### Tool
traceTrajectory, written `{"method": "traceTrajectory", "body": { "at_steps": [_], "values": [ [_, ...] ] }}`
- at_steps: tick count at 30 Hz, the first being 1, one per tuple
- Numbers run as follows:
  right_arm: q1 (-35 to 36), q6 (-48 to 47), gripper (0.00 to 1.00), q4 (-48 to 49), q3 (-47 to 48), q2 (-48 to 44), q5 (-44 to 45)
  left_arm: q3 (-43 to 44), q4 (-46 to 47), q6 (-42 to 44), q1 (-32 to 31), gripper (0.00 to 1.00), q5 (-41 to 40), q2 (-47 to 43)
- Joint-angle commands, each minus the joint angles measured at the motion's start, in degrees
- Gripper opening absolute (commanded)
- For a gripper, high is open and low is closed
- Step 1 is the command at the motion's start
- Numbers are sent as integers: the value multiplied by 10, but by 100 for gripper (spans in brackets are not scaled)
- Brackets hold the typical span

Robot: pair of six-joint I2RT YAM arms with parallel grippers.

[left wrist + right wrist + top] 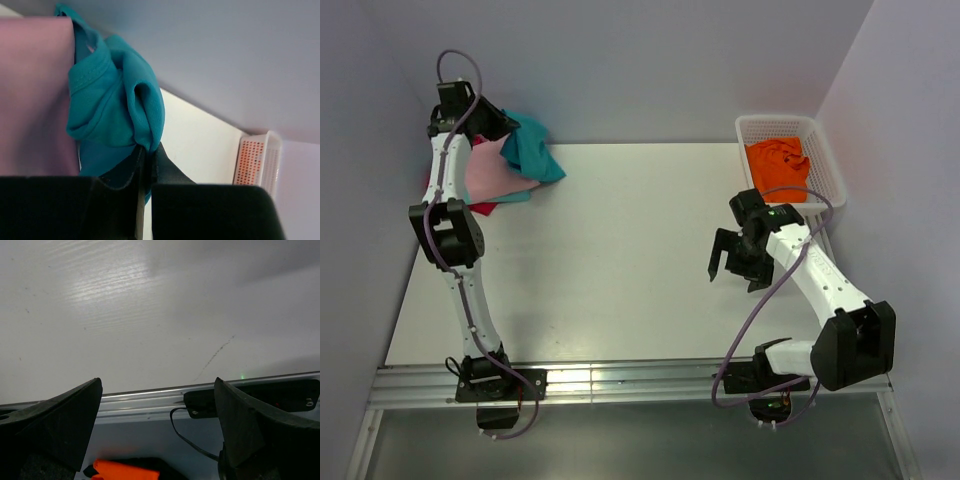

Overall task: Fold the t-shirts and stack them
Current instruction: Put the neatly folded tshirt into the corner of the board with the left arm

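Stretching white between pale lilac walls [670, 60], the table [620, 260] is carrying a mesh basket [825, 150] at its far right corner, with the orange t-shirt [778, 160] lying crumpled inside. At the far left corner the left gripper [145, 150] is pinching the teal t-shirt [538, 150], jaws closed on a fold. The bunched cloth is running diagonally toward the table's middle, overlapping the pink t-shirt [495, 175]. The right gripper [158, 385] is hovering near the basket, jaws spread wide.
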Motion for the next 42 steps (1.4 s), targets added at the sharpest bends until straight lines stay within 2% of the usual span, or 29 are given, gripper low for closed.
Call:
{"method": "traceTrajectory", "body": {
  "at_steps": [1,13,16,17,19,20,23,26,32,34,39,42],
  "values": [
    [-3,-5,100,-2,-9,-14,7,37,50,-27,21,6,41,-24],
    [-2,-17,100,-5,36,33,3,-40,21,4,150,6,28,-29],
    [-2,-17,100,2,30,35,-4,-76,29,12,174,22,38,-32],
    [-2,-17,100,3,27,36,-6,-84,27,15,179,44,38,-29],
    [-2,-17,100,8,26,40,-8,-103,11,31,190,72,35,-24],
    [-2,-17,100,9,26,40,-9,-107,2,38,193,90,26,-19],
    [-2,-15,100,10,30,44,-11,-167,8,46,206,99,-22,-57],
    [0,-10,100,13,33,42,-11,-271,71,46,214,100,-58,-146],
    [6,-2,100,21,51,37,-20,-410,75,53,192,100,-173,-327],
    [8,-2,100,30,53,32,-32,-464,82,46,179,100,-173,-400],
    [24,4,100,47,51,17,-40,-492,47,39,117,99,-126,-487],
    [39,7,100,68,44,-2,-40,-474,-9,46,75,99,-168,-506]
  ]
}}
